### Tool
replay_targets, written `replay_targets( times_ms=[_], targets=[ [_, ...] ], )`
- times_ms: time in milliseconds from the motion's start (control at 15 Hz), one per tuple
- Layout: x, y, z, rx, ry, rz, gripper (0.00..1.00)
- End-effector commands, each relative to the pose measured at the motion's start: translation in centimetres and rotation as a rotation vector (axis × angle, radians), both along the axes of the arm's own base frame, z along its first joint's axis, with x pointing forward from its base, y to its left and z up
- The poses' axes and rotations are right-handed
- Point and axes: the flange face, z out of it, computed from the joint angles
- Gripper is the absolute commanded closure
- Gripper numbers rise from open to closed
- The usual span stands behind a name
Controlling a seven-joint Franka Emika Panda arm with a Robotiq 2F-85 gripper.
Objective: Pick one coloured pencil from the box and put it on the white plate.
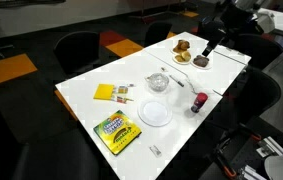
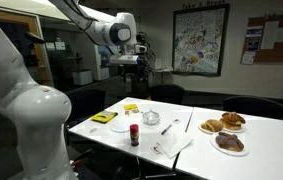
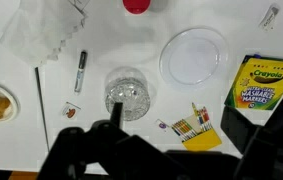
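Observation:
The small yellow box (image 3: 203, 137) lies flat on the white table, with coloured pencil ends (image 3: 189, 123) fanning out of one short side. It shows in both exterior views (image 1: 105, 93) (image 2: 130, 107). The round white plate (image 3: 193, 55) lies empty near it, also in an exterior view (image 1: 155, 113). My gripper (image 3: 174, 120) hangs high above the table, open and empty, its dark fingers on either side of the box in the wrist view. It shows in both exterior views (image 1: 210, 47) (image 2: 131, 66).
A green-and-yellow marker pack (image 3: 268, 80) lies beside the box. A clear glass bowl (image 3: 126, 92), a red-capped bottle (image 1: 198, 102), a marker pen (image 3: 81, 70), a crumpled napkin (image 3: 41, 30) and dishes with food (image 1: 184, 50) stand on the table (image 1: 91, 105). Chairs surround it.

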Motion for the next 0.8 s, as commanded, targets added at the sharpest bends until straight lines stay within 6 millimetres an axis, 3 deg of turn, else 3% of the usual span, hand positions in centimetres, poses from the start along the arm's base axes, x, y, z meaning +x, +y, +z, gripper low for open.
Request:
replay_targets(
  times_ms=[0,400,733],
  targets=[
    [0.0,0.0,0.1,0.000,0.001,0.000,0.00],
    [0.4,-0.4,-0.5,0.014,-0.001,0.018,0.00],
    [3.0,-0.3,-2.0,-0.006,-0.151,0.263,0.00]
  ],
)
